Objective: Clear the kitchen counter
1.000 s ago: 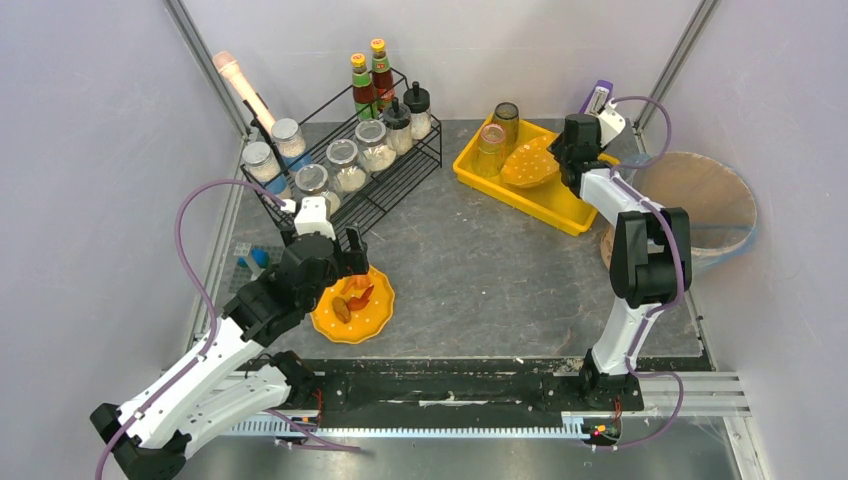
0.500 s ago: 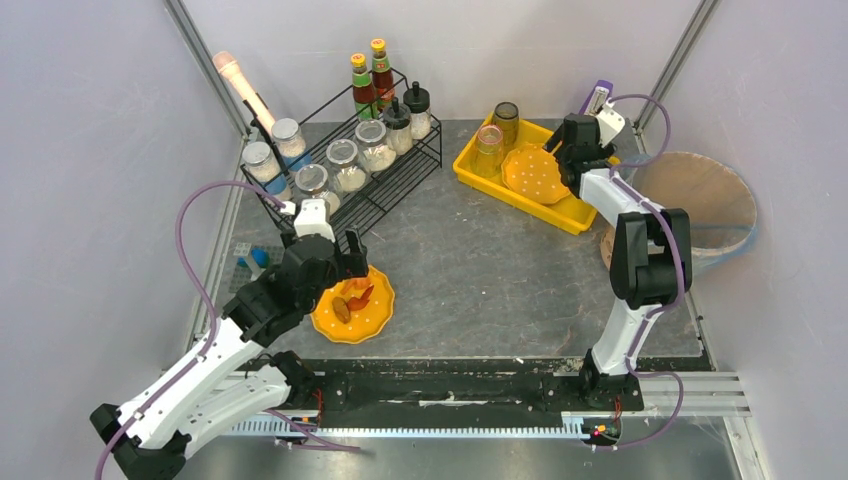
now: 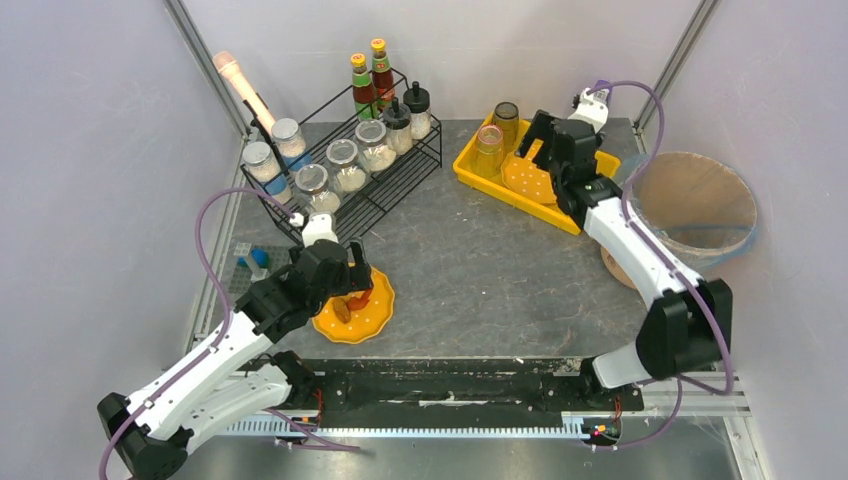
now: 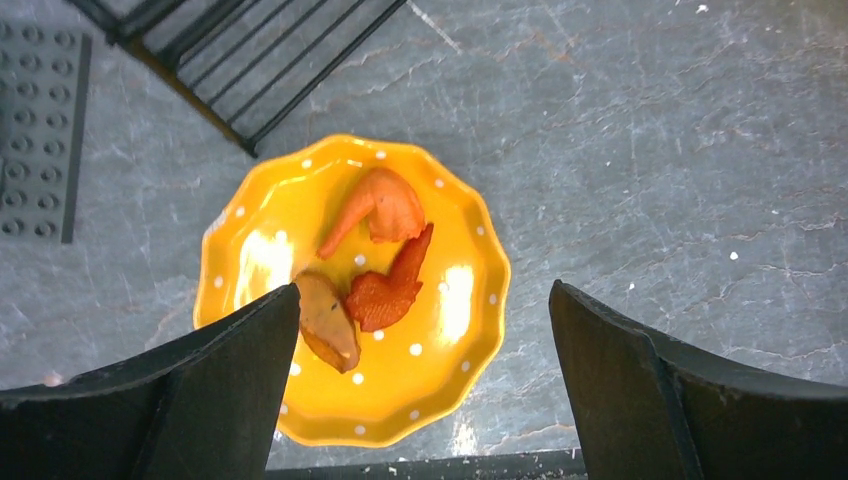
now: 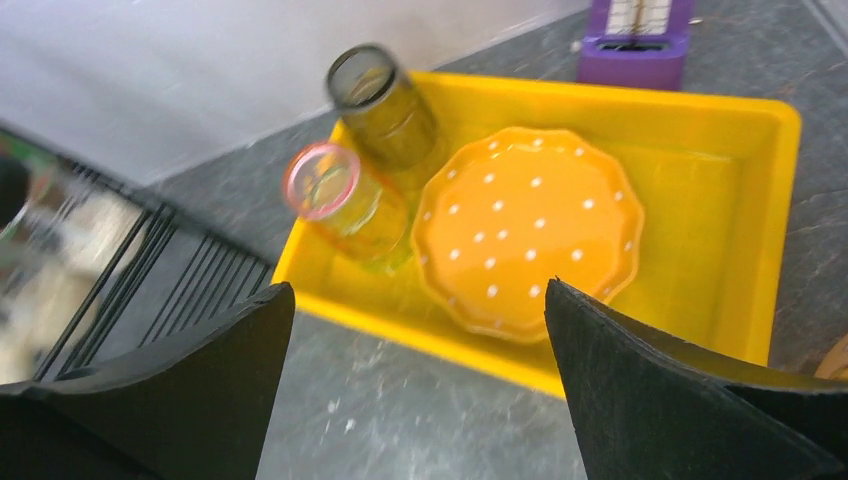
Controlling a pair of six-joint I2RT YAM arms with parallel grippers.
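The dark-grey kitchen counter point(image 3: 480, 270) holds a yellow dotted plate point(image 3: 362, 312) near its front left. On that plate point(image 4: 440, 360) lie an orange meat piece point(image 4: 380, 205), a red piece point(image 4: 390, 290) and a brown piece point(image 4: 325, 320). My left gripper point(image 3: 345, 270) hangs open just above it point(image 4: 422, 290), its jaws over the plate's far edge. My right gripper point(image 3: 545, 135) is open and empty over the near rim of the yellow tray point(image 3: 500, 195). In the tray point(image 5: 400, 335) lie a second dotted plate point(image 5: 530, 230), a pink-rimmed glass point(image 5: 345, 200) and a dark glass point(image 5: 385, 105).
A black wire rack point(image 3: 350, 170) with several jars and sauce bottles point(image 3: 370, 80) stands at the back left. A round bin point(image 3: 695, 205) sits at the right edge. A purple device point(image 5: 640, 30) is behind the tray, and a grey studded baseplate point(image 4: 35, 130) lies left of the plate.
My right gripper opened and let go of the dotted plate, which now lies flat in the tray; that gripper pulled back from it to the left. My left gripper dropped slightly toward its plate.
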